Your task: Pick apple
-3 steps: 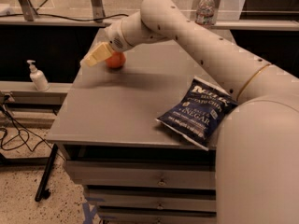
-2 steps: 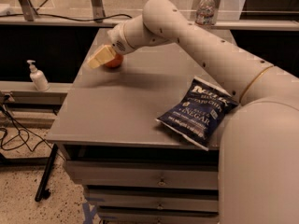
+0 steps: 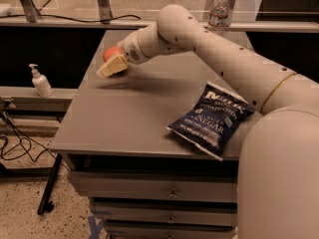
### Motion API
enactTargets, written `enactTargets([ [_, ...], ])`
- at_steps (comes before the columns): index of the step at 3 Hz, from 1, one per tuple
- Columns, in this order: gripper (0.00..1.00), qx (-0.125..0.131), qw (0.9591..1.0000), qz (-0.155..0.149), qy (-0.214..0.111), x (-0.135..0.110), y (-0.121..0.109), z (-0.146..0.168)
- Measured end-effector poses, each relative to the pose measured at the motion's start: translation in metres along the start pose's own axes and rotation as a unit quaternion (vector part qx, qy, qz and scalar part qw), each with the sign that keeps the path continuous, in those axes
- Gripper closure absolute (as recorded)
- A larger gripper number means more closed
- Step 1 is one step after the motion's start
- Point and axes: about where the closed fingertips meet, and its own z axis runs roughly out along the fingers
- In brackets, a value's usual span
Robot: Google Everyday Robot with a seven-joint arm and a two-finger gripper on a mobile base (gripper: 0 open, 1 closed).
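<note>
The small red-orange apple (image 3: 110, 52) sits between my gripper's cream fingers (image 3: 113, 66), near the back left of the grey table (image 3: 124, 118). My gripper (image 3: 111, 62) is closing on the apple, which is still on the tabletop, with a shadow under it. The fingers cover the lower part of the apple. My white arm reaches in from the right, across the table.
A blue chip bag (image 3: 212, 119) lies at the table's front right. A water bottle (image 3: 219, 9) stands on the shelf behind. A soap dispenser (image 3: 40, 81) stands on a low ledge to the left. Cables lie on the floor (image 3: 20, 148) at left. Drawers (image 3: 169, 193) are below.
My gripper has moved down and slightly right around the apple. The apple is still on the tabletop. The chip bag has not moved.
</note>
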Motion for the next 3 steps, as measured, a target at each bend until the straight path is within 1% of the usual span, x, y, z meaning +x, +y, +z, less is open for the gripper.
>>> enactTargets([
  [2, 0.65, 0.008, 1.0, -0.003, 0.002, 0.011, -0.001, -0.002],
  [3, 0.88, 0.023, 0.9997, 0.003, 0.001, 0.014, -0.004, -0.017],
])
